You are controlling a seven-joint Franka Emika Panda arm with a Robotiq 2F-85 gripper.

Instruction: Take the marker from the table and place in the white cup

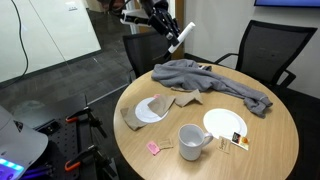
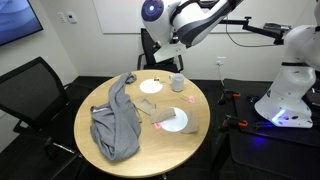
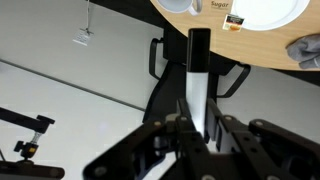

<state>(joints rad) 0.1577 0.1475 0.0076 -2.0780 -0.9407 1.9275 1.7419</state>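
My gripper (image 3: pixel 197 125) is shut on the marker (image 3: pixel 198 70), which has a white body and a black end sticking out past the fingers. In an exterior view the gripper (image 1: pixel 170 33) holds the marker (image 1: pixel 179 40) high in the air, beyond the far edge of the round wooden table (image 1: pixel 270 150). The white cup (image 1: pixel 190 142) stands upright near the table's front edge, handle to the side, well away from the gripper. It also shows in an exterior view (image 2: pixel 177 83). The wrist view shows part of the table at the top.
A crumpled grey cloth (image 1: pixel 215 80) (image 2: pixel 118 125) covers the far half of the table. Two flat white plates (image 1: pixel 225 123) (image 1: pixel 152 110) lie beside the cup, with small packets (image 1: pixel 238 143) and a pink scrap (image 1: pixel 154 148). Black chairs (image 1: pixel 265 50) (image 2: pixel 30 90) ring the table.
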